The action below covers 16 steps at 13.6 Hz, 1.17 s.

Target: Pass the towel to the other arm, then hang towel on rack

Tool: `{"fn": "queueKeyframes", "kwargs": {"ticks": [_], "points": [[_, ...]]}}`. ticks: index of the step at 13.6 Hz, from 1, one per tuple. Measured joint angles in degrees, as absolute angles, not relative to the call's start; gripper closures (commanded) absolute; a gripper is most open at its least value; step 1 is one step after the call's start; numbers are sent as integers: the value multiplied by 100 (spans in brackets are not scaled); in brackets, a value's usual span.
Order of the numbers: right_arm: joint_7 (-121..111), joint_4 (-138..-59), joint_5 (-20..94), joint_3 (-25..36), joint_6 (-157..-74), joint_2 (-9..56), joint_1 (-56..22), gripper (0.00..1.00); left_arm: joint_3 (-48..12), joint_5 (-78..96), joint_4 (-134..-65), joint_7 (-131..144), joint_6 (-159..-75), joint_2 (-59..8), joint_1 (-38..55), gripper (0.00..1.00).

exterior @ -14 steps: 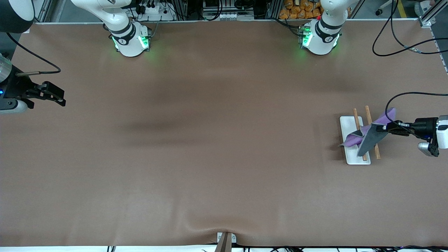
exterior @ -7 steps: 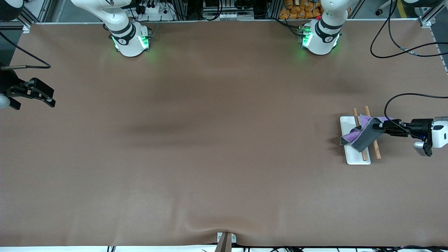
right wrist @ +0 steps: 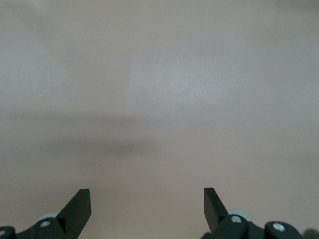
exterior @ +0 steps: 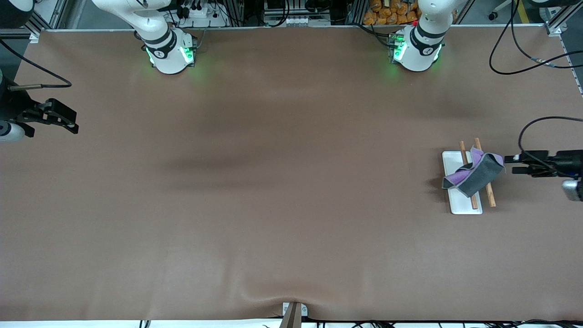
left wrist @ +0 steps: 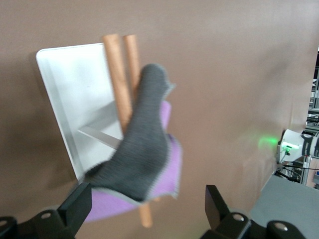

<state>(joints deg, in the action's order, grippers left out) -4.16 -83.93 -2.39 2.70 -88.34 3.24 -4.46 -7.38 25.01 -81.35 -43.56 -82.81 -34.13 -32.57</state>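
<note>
The towel [exterior: 476, 175], dark grey outside and purple inside, hangs draped over the two brown rods of the rack [exterior: 455, 200], whose white base plate lies at the left arm's end of the table. In the left wrist view the towel [left wrist: 142, 149] lies across the rods above the white plate [left wrist: 70, 99]. My left gripper [exterior: 509, 164] is open and empty, just clear of the towel toward the table's end; its fingertips [left wrist: 77, 204] frame the cloth without touching it. My right gripper [exterior: 73, 125] is open and empty over the table's right-arm end, waiting.
Black cables [exterior: 524, 45] hang in loops from the left arm above the table. The two arm bases [exterior: 171, 54] stand along the table's edge farthest from the front camera. A small bracket [exterior: 294, 312] sits at the nearest edge.
My left gripper opened, let go of the towel and drew back from the rack. The towel settled over the rods. My right gripper shifted slightly at the table's end.
</note>
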Motion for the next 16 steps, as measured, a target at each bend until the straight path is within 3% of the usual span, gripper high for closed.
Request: {"fn": "queueKeyframes", "kwargs": {"ticks": [9, 16], "points": [[-415, -8304, -261, 293, -8834, 333, -445, 0, -1247, 1531, -7838, -1529, -7861, -1549, -2550, 0], [-415, -8303, -264, 349, -8834, 337, -293, 0, -2324, 295, -7843, -430, -8163, -1255, -2499, 0]]}}
